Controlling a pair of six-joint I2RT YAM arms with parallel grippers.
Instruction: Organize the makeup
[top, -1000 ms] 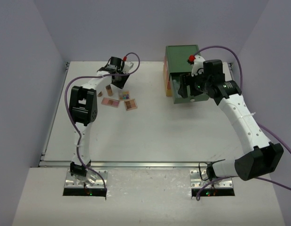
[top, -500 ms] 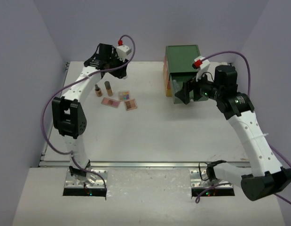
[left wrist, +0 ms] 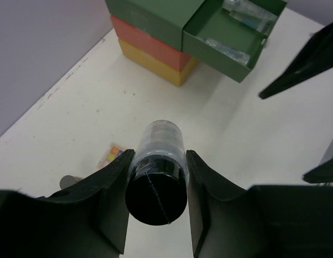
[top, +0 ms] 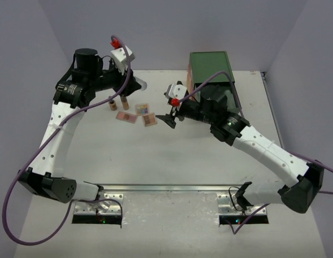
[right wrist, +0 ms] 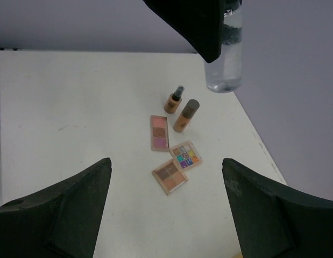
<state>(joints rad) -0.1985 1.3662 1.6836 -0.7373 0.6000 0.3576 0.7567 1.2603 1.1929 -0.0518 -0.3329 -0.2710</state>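
- The left gripper (left wrist: 160, 161) is closed on a clear bottle (left wrist: 157, 141) with a dark cap. One finger presses each side of it, and the cap end points back towards the wrist.
- The bottle is held in the air, off the white table (top: 155, 156). In the right wrist view it hangs below one dark finger of the left gripper.
- Beyond the left fingertips stands the drawer chest (left wrist: 153, 40), with green drawers on top, a red one under them and a yellow one at the bottom.
- Its top right green drawer (left wrist: 217, 45) is pulled out, ahead and to the right of the left fingers. Clear things lie in it, too blurred to name.
- The right gripper (right wrist: 165, 164) has its fingers spread wide with nothing between them.
- Three flat palettes lie on the table below the gap between the right fingers. These are a pink one (right wrist: 159, 133), a many-coloured one (right wrist: 186, 155) and a brown one (right wrist: 170, 177).
- The many-coloured and brown palettes sit just beside each other. The pink one is near them, on the side towards the left finger.
- Just past the palettes, further from the right fingertips, two amber bottles stand upright and close together. One has a thin pump top (right wrist: 174, 100) and the other is taller with a dark cap (right wrist: 186, 115).
- From above, the right fingertips are near the palettes, between them and the chest.
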